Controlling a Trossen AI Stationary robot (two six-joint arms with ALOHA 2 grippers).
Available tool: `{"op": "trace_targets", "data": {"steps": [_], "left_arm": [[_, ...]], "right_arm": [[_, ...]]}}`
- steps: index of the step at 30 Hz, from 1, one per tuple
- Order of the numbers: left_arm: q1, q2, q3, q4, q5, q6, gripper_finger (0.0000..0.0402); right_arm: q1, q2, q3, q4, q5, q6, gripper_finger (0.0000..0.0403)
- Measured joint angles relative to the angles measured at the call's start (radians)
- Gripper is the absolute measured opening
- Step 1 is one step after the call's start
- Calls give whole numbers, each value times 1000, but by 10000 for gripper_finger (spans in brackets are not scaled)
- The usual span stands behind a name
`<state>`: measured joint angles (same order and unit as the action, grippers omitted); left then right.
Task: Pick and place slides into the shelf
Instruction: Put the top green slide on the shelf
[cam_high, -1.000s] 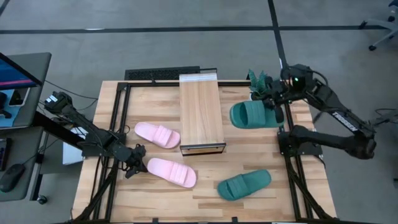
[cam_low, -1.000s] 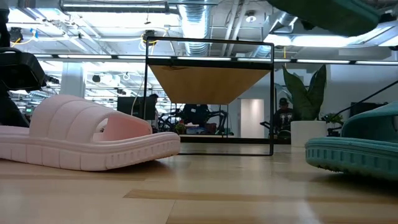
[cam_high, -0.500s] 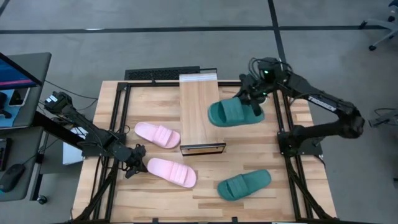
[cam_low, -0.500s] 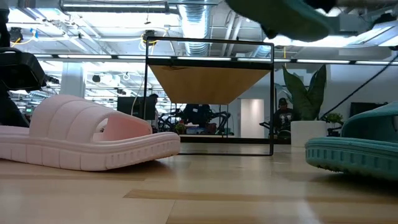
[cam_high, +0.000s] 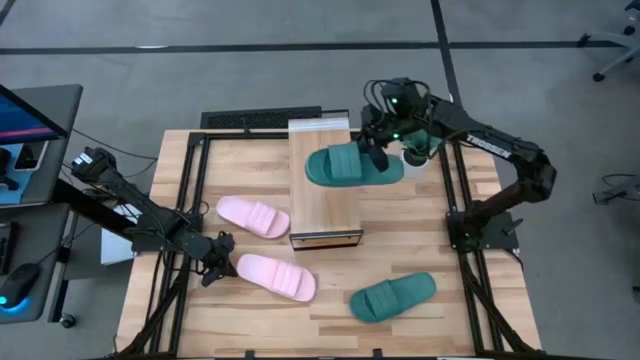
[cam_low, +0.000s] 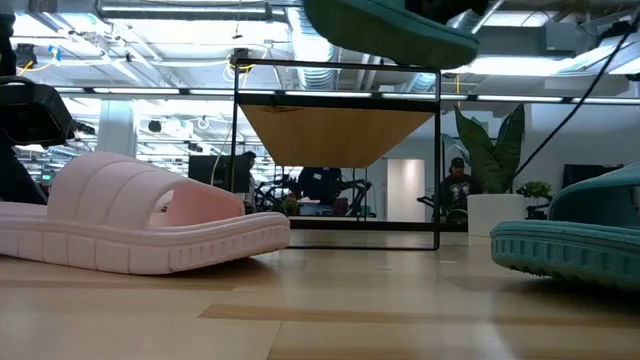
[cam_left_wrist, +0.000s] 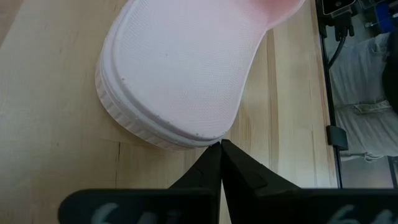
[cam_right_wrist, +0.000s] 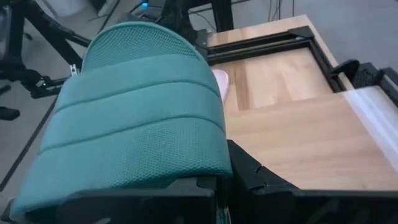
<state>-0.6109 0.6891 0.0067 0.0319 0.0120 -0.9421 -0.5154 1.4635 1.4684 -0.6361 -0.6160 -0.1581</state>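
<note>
The right gripper (cam_high: 378, 152) is clamping a teal slide (cam_high: 352, 165) by its strap and holding it in the air, upper centre of the high view, partly over the far half of the shelf (cam_high: 322, 200) and partly overhanging the shelf's right edge. In the low view the carried slide's sole (cam_low: 390, 30) is showing at the top of the frame, clearly above the shelf's plank. The right wrist view is showing the strap (cam_right_wrist: 134, 149) bulging in front of the closed fingers.

The left gripper (cam_high: 216, 262) is resting low at the lower left of the high view, fingers pinched together on nothing, its tips just touching the heel of a pink slide (cam_left_wrist: 186, 68). A second pink slide (cam_high: 253, 217) is lying left of the shelf, and the other teal slide (cam_high: 392, 296) is lying at lower centre right.

What could go wrong: the slide is sitting off-centre to the right, so letting go here could tip it off the narrow plank onto the table. The soft strap could also slip or twist in the pinch while moving. Coming down too fast, the sole could knock the light rack askew
</note>
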Motion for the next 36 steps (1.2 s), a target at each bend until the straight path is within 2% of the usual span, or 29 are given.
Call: {"op": "trace_targets", "data": {"steps": [21,29,36], "left_arm": [[0,0,0,0,0,0,0],[0,0,0,0,0,0,0],[0,0,0,0,0,0,0]], "right_arm": [[64,262,161,-11,72,-7,0],[64,327,163,25,84,1,0],[64,326,163,52,87,1,0]]}}
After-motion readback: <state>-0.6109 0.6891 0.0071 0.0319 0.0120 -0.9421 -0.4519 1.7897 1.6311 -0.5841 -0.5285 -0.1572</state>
